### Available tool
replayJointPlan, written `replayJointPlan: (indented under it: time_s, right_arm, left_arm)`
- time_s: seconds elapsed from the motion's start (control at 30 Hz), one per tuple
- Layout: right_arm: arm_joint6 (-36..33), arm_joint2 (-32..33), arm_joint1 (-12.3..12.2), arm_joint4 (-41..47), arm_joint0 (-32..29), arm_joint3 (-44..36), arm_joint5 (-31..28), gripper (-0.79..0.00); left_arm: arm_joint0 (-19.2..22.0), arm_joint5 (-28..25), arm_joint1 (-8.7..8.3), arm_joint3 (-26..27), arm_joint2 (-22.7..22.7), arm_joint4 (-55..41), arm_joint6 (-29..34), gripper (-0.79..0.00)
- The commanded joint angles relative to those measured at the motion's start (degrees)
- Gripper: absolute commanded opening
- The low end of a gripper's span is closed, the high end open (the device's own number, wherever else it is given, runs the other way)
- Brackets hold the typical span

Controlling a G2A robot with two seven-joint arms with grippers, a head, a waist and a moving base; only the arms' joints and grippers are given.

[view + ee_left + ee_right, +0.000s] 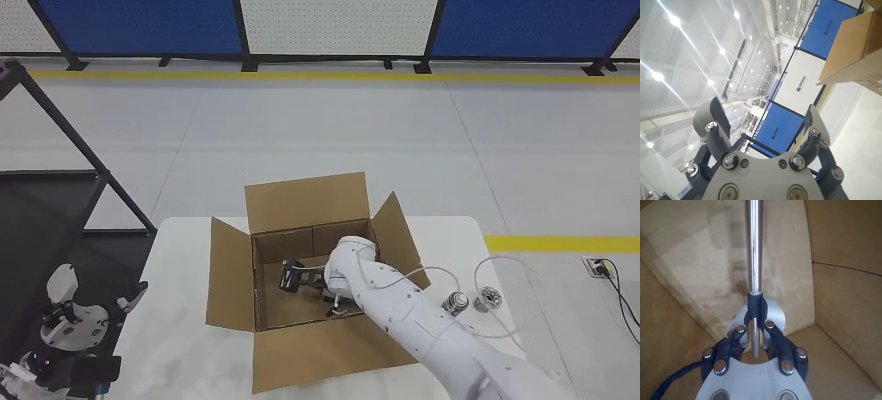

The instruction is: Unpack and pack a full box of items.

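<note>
Top view caught one cardboard box (230, 290), its four flaps open, on the white table (180, 350), the right arm (400, 300) down inside it and two small items, a can (456, 304) and a round piece (488, 298), lying right of it. Right wrist view revealed what the arm hid from above: the right gripper (755, 306) pinching one shiny metal rod (754, 247) within the box walls. Left wrist view had the left gripper (763, 109) spread wide and holding nothing beneath the lit ceiling (696, 56), with blue and white panels (330, 25) lining the far side of the pale floor (330, 130).

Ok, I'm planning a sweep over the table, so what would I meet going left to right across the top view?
left gripper → cardboard box → small can → round silver item → floor socket
</note>
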State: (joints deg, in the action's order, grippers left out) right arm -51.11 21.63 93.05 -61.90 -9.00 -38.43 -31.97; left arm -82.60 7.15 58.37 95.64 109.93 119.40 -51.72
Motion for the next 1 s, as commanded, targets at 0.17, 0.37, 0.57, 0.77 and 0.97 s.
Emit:
replayJointPlan:
  time_s: [0.17,0.37,0.57,0.77,0.97]
  right_arm:
    - [-6.6,6.2,-5.9,-4.1,-4.3,-16.4,3.9,-0.785]
    - [-15.5,15.3,-12.3,-10.6,-13.1,-38.9,5.3,-0.785]
    - [-20.9,23.3,-16.3,-15.6,-22.5,-56.8,2.7,-0.785]
    - [-22.5,25.8,-17.3,-18.4,-25.8,-65.0,1.5,-0.785]
    - [-22.6,27.8,-17.8,-20.2,-28.2,-72.3,2.6,-0.785]
  left_arm:
    - [0.0,0.0,0.0,0.0,0.0,0.0,0.0,0.0]
    - [0.0,0.0,0.0,0.0,0.0,0.0,0.0,0.0]
    - [0.0,0.0,0.0,0.0,0.0,0.0,0.0,0.0]
    - [0.0,0.0,0.0,0.0,0.0,0.0,0.0,0.0]
    - [0.0,0.0,0.0,0.0,0.0,0.0,0.0,0.0]
